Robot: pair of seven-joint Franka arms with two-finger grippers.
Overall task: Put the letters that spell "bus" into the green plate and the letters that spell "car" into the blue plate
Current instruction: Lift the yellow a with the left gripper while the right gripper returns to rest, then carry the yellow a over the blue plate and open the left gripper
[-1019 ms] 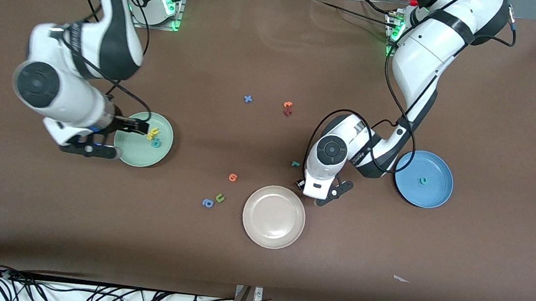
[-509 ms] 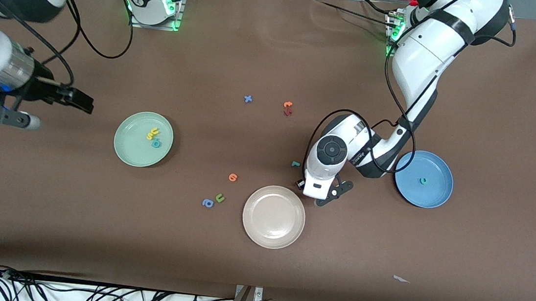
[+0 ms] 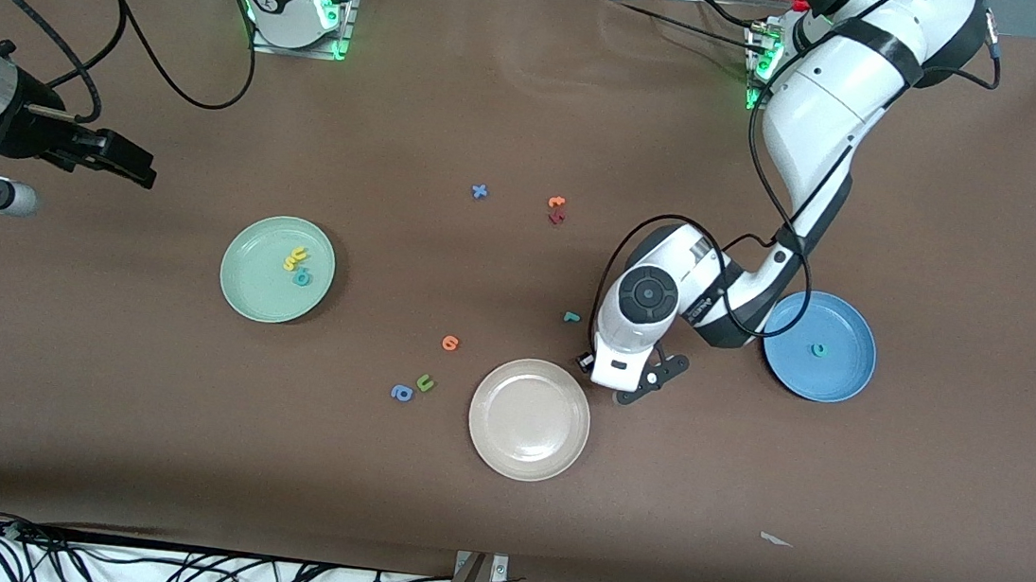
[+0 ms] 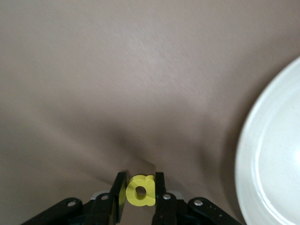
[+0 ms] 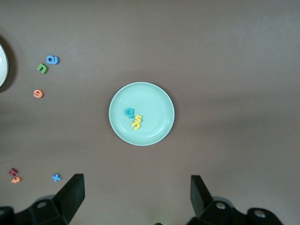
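- Left gripper (image 4: 140,193): jaws clamped on small yellow foam letter "a" (image 4: 139,191), low over bare tabletop just beside rim of round beige-white plate (image 4: 248,154). Can't tell if the letter is clear of the surface.
- Front view: left arm's wrist covers gripper & letter, between beige-white plate and round medium-blue plate (image 3: 842,379).
- Small teal foam letter "r" (image 3: 572,316) lies on table just beside that wrist, farther from camera than beige-white plate.
- Right gripper (image 3: 127,160): up in the air over bare table toward right arm's end, jaws wide apart, nothing between them. Arm is still drawing back from the green plate.
- Strays on table: orange letter (image 3: 449,342), green "u" (image 3: 425,382) & blue "a" (image 3: 401,393) touching, nearer camera than the orange one; blue "x" (image 3: 479,191), orange/dark-red pair (image 3: 556,210) farther off. None in either gripper's way.
- Round pale mint-green plate (image 3: 243,288): holds teal "b" (image 5: 129,112), yellow "s" (image 5: 138,118), yellow "u" (image 5: 136,125), bunched together.
- Blue plate: holds teal "c" (image 3: 818,349) only.
- Beige-white plate: no letters in it.
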